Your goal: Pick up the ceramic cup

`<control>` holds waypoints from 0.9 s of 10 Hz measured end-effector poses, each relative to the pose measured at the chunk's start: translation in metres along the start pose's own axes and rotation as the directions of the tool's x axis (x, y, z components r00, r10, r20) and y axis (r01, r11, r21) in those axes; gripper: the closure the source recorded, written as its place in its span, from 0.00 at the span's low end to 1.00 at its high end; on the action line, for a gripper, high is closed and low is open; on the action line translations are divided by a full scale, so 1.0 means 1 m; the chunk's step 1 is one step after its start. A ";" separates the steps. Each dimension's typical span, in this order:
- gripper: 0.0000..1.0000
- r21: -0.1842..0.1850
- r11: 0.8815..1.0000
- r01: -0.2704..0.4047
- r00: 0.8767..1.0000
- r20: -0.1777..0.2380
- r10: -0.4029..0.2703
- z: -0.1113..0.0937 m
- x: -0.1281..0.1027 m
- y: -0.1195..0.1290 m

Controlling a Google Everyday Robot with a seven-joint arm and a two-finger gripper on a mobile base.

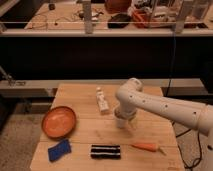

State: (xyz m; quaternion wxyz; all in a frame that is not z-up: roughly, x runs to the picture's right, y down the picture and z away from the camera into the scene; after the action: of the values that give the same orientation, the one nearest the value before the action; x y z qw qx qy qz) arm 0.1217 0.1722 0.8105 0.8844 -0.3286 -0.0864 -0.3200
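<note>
The ceramic cup [122, 121] is a small white round cup standing on the wooden table [80, 137], right of the middle. My gripper [124, 116] comes down from the white arm [165, 107], which reaches in from the right. It sits right over the cup and covers the cup's upper part. I cannot tell whether it touches the cup.
A slim white bottle-shaped object [102, 100] lies just left of the cup. An orange plate [58, 121] is at the left, a blue sponge [59, 149] and a black bar [105, 151] are at the front, and a carrot [146, 147] is at the front right.
</note>
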 end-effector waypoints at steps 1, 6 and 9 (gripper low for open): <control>0.39 0.000 1.000 0.001 1.000 -0.001 -0.001 0.001 -0.001 -0.001; 0.80 0.005 1.000 0.010 1.000 -0.006 -0.010 0.004 -0.004 -0.006; 0.96 0.002 1.000 0.020 1.000 -0.010 -0.020 -0.005 -0.002 -0.005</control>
State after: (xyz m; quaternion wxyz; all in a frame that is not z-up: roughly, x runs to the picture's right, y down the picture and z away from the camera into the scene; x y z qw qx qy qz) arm 0.1169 0.1666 0.8089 0.8818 -0.3253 -0.0854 -0.3306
